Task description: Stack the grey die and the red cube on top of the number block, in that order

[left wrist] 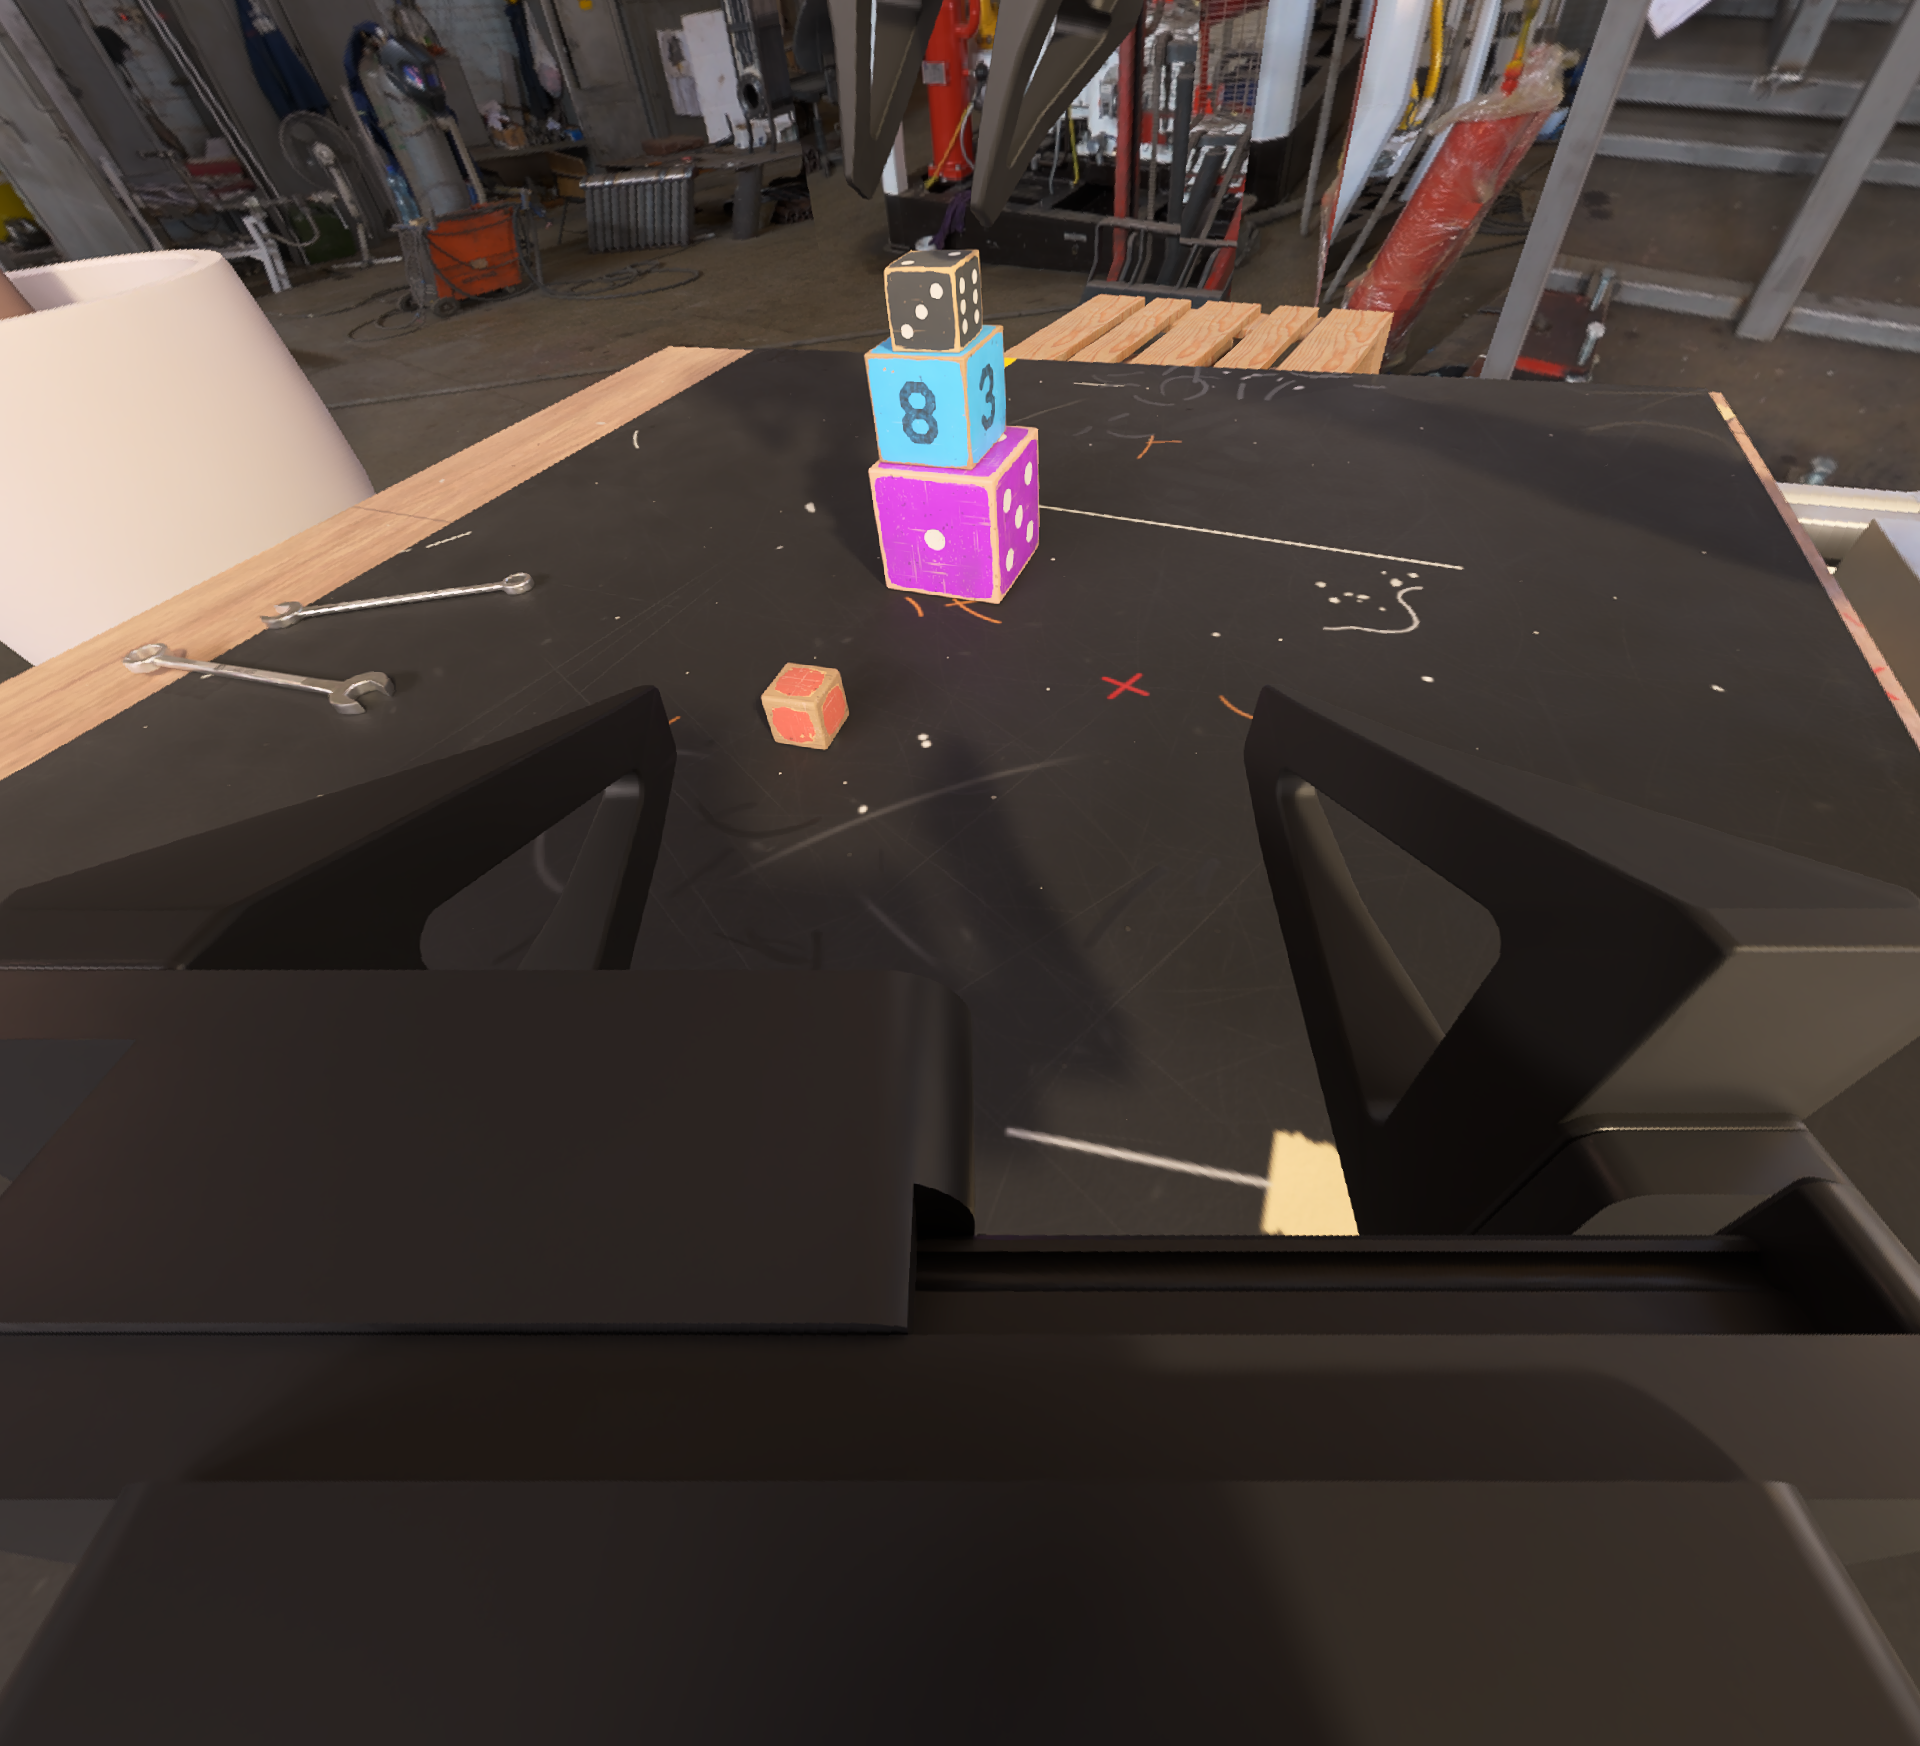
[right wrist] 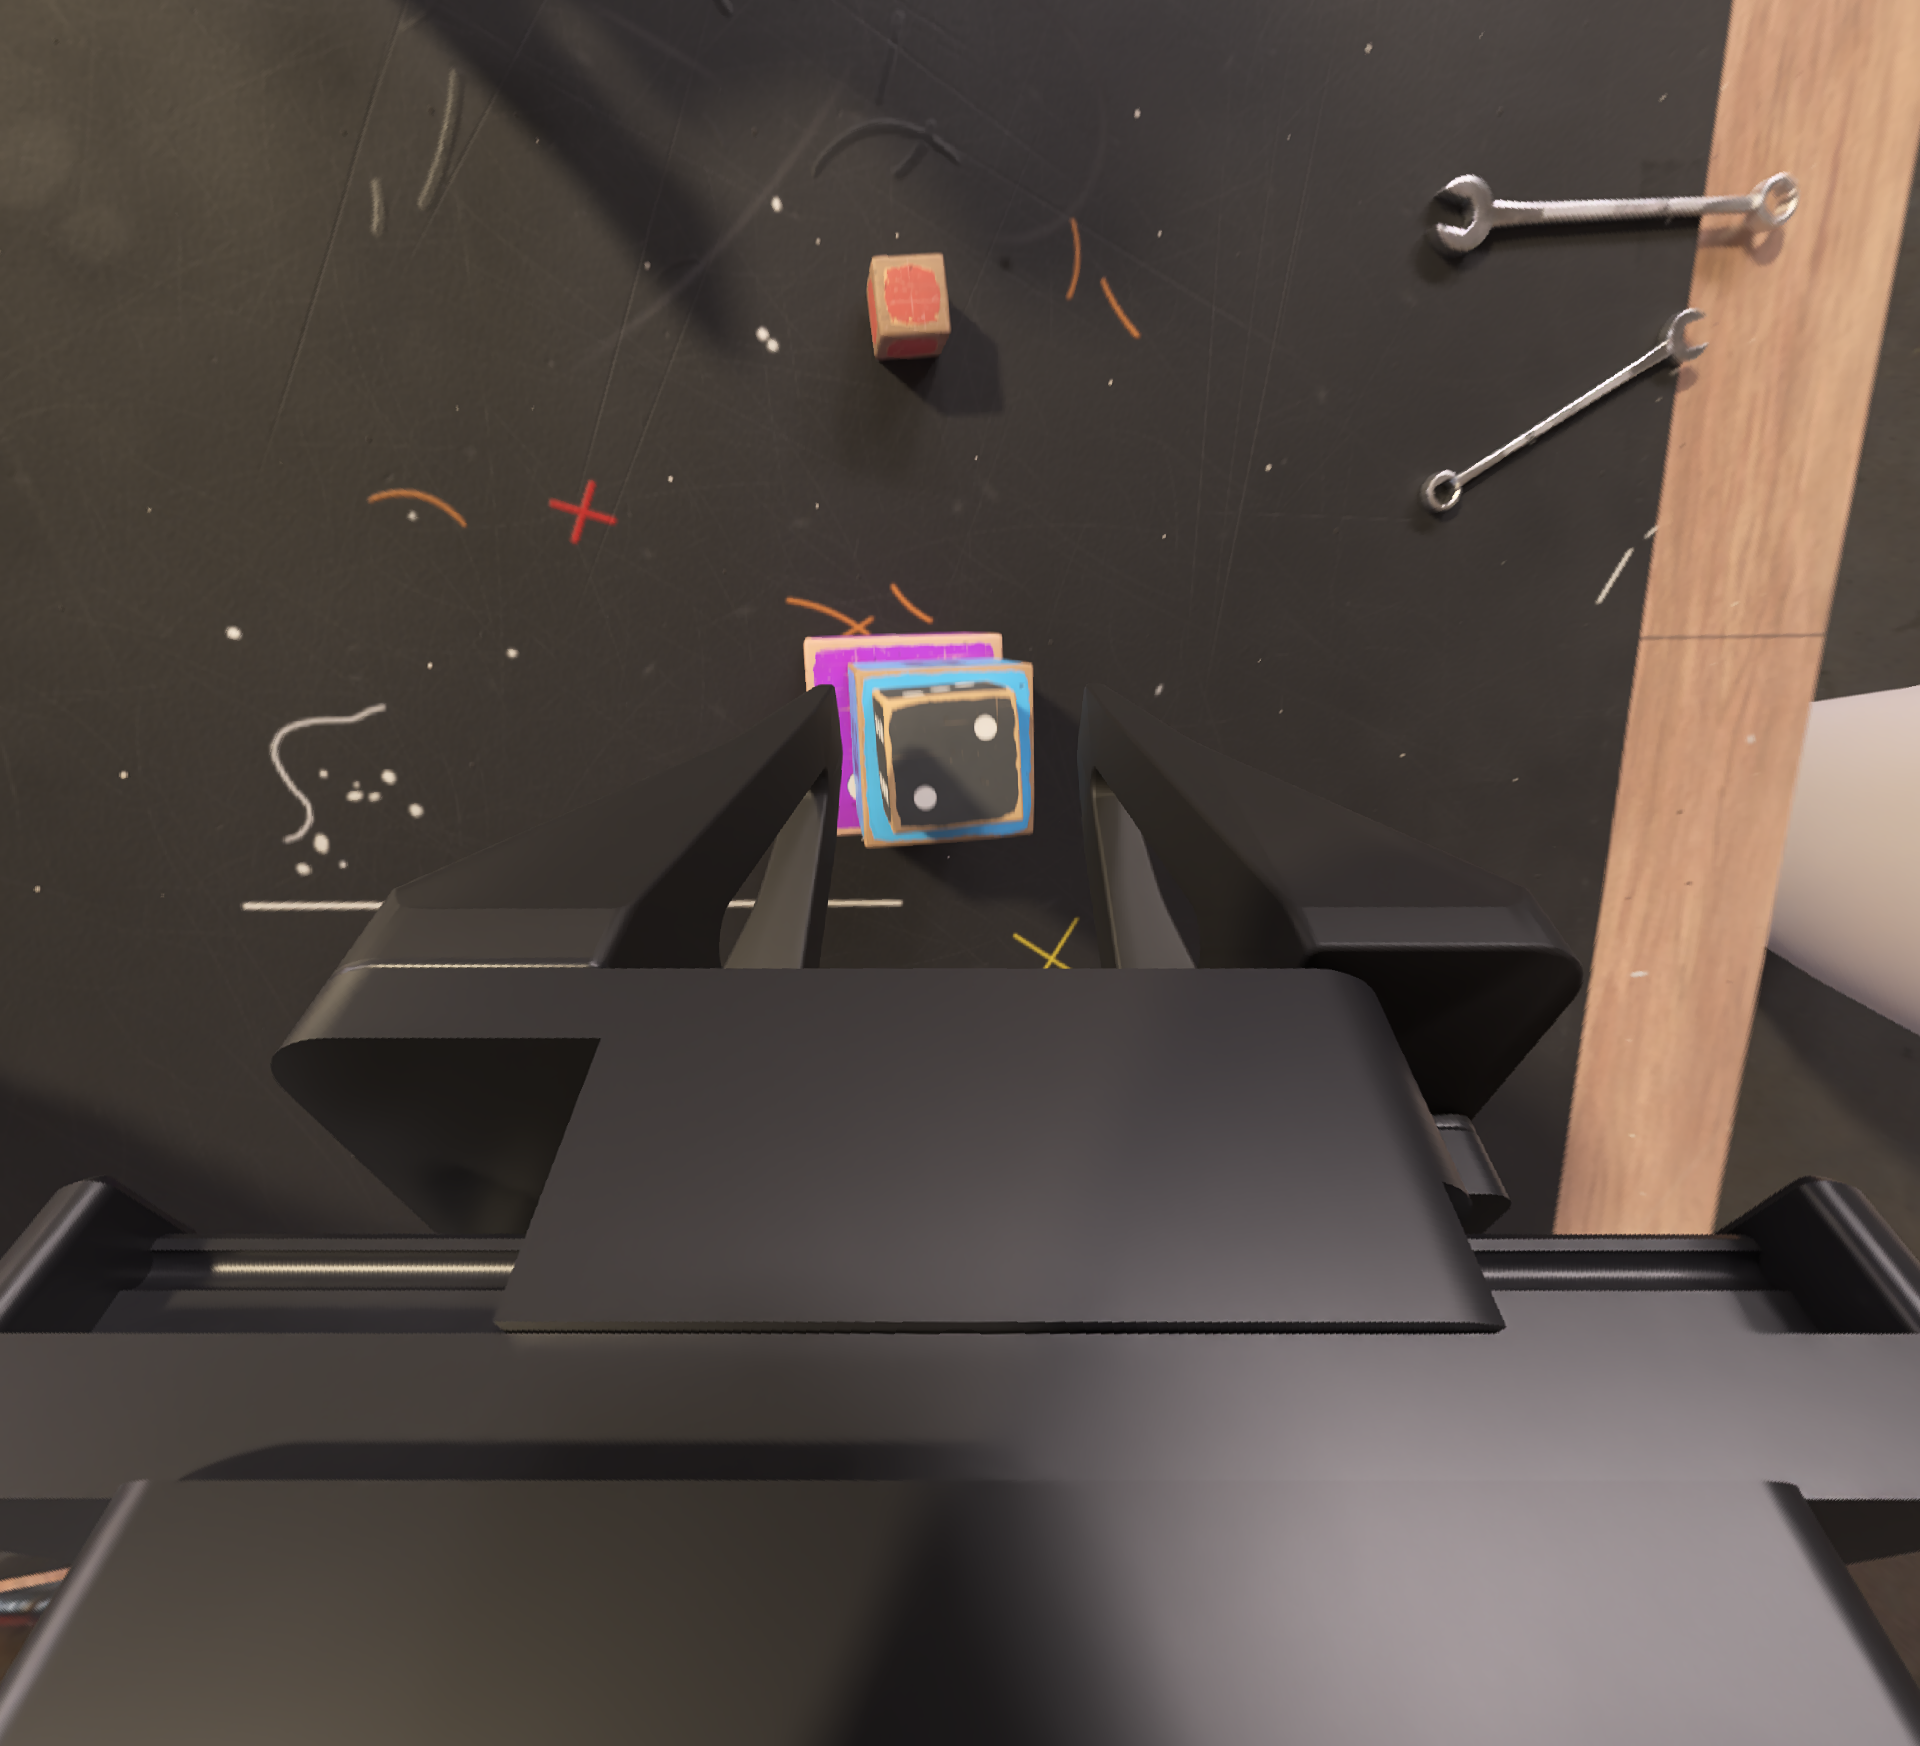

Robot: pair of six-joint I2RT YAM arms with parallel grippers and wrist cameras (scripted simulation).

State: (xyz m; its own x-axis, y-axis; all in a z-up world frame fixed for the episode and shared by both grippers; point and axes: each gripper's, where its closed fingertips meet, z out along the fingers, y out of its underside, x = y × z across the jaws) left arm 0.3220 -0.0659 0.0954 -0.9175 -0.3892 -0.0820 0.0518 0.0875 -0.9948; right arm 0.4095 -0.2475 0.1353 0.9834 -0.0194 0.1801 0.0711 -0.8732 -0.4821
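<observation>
Two open grippers, left (left wrist: pixel 961 720) and right (right wrist: pixel 956 720), hold nothing; small rigid red cube (left wrist: pixel 804 705) likely suits a light side pinch.

— Where does the left wrist view sit?

— Low over the scuffed black tabletop (left wrist: pixel 1455 761), looking level across it at the three-block tower topped by a grey die (left wrist: pixel 933 300), which stands some way off, with a workshop behind.

— And the right wrist view?

— Directly above that tower, facing straight down, close to the die (right wrist: pixel 951 764).

— What do they share?

— The tower, the small red wooden cube (left wrist: pixel 805 706) (right wrist: pixel 908 305) near it, and two steel spanners (left wrist: pixel 260 676) (right wrist: pixel 1610 208) by the wooden edge strip (right wrist: pixel 1745 553).
</observation>
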